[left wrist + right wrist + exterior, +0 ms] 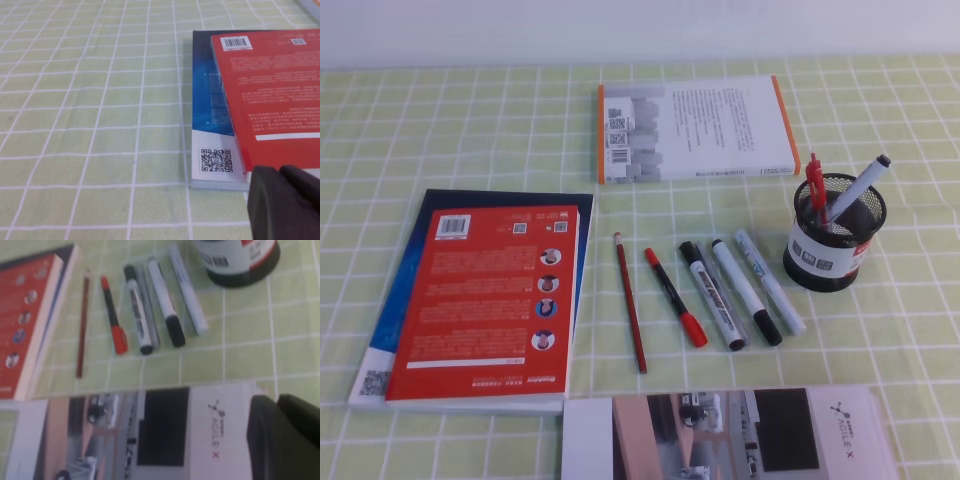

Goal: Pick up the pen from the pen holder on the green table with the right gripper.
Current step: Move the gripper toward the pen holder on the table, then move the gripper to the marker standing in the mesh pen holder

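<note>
Exterior high view: the pen [855,187] stands in the pen holder [833,245] at the right of the green table [440,120], beside a red compass-like tool [816,187]. Its pale barrel leans up and to the right, dark cap topmost. The holder is a round black wire-mesh cup with a white label band low on its wall. Left of it lie 6 loose writing tools in a row, among them a red pen [675,297] and a thick white marker [747,292]. No arm shows here.

Left wrist view: only the dark, rounded tip of the left gripper [282,202] shows at the near right corner, over the edge of a glossy red book [270,90]. Whether its jaws are parted I cannot tell; nothing is seen in them.

Right wrist view: the right gripper [282,435] shows as a dark mass at the near right, jaws fully closed and empty, above a printed white sheet [220,435]. The holder's base sits at the far edge, slightly left of the gripper; the pen itself is out of frame. The right arm is plainly nearer, and must travel forward and open before descending along that slanted barrel.
</note>
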